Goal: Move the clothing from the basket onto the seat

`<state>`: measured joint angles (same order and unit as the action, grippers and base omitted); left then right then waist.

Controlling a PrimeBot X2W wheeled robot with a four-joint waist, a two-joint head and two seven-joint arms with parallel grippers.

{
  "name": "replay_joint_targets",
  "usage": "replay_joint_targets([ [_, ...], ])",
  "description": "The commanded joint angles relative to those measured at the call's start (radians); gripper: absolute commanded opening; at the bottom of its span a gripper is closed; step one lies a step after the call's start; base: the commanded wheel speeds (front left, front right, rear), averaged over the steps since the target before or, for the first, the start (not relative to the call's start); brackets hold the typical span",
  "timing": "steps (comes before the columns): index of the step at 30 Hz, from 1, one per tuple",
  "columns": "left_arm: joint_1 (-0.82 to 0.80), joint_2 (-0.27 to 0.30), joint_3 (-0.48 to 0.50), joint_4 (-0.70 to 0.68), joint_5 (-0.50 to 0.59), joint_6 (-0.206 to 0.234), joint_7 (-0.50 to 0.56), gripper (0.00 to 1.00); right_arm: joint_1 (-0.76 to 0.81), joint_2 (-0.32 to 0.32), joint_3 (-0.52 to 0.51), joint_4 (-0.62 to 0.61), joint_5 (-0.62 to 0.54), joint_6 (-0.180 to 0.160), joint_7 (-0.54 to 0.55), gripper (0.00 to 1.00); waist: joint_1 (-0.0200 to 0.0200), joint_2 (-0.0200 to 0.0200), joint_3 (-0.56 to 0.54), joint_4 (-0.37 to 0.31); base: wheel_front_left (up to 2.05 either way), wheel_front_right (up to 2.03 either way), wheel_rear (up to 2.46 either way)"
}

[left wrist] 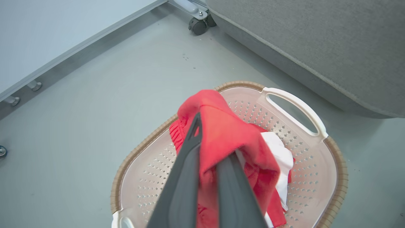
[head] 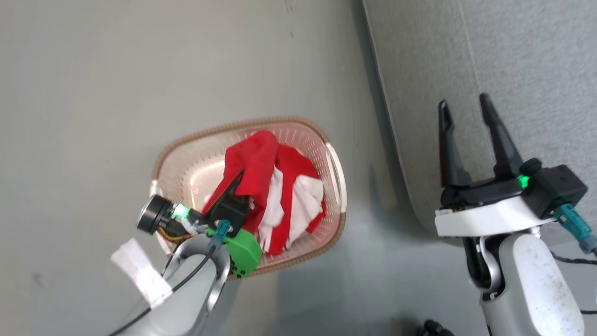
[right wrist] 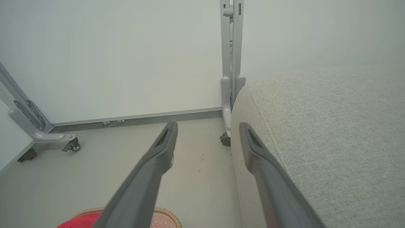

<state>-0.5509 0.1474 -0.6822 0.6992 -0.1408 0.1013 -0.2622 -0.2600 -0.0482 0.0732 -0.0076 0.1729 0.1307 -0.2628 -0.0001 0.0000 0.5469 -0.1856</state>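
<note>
We have our left tool [left wrist: 213, 142] pinched narrow on a fold of the red and white clothing [head: 280, 186]. The cloth drapes over both fingers, and the rest of the pile lies in the basket [head: 261, 121]. The basket stands on the floor [head: 140, 70], just beside the grey seat [head: 513, 56] but not touching it. Our right tool [head: 464, 105] hangs wide and empty over the edge of the seat.

We judge the pick-up to be the step in hand: the grip is made but the load is not yet out. The next move calls for a lift high enough for the hanging cloth to clear the rim and handle, then a carry across to the seat. The trailing folds could catch on the rim or drag the light basket along, and part of the pile may slip from the grip.
</note>
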Motion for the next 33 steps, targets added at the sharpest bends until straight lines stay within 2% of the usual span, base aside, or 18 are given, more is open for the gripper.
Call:
replay_joint_targets([
  [1,0.049,0.003,0.023,-0.033,-0.02,0.01,-0.004,0.0,0.029,-0.004,0.006,0.01,-0.001,0.0,-0.003,1.0,0.0001,0.0,-0.221,0.069,0.0,0.0,0.0],
  [8,0.163,-0.021,0.14,-0.19,-0.046,0.041,-0.004,0.0,0.099,-0.004,0.033,0.04,-0.015,0.0,-0.003,1.0,0.0001,0.0,-0.334,0.082,0.0,0.0,0.0],
  [17,0.217,-0.055,0.238,-0.364,-0.028,0.007,-0.004,0.0,0.177,-0.004,0.068,0.056,-0.022,0.0,-0.003,1.0,0.0001,0.0,-0.433,0.088,0.0,0.0,0.0],
  [25,0.253,-0.081,0.277,-0.448,-0.029,-0.017,-0.004,0.0,0.245,-0.004,0.123,0.065,-0.023,0.0,-0.003,1.0,0.0001,0.0,-0.519,0.075,0.0,0.0,0.0],
  [33,0.23,-0.092,0.262,-0.506,-0.041,-0.025,-0.004,0.0,0.271,-0.004,0.171,0.063,-0.029,0.0,-0.003,1.0,0.0001,0.0,-0.55,0.071,0.0,0.0,0.0],
])
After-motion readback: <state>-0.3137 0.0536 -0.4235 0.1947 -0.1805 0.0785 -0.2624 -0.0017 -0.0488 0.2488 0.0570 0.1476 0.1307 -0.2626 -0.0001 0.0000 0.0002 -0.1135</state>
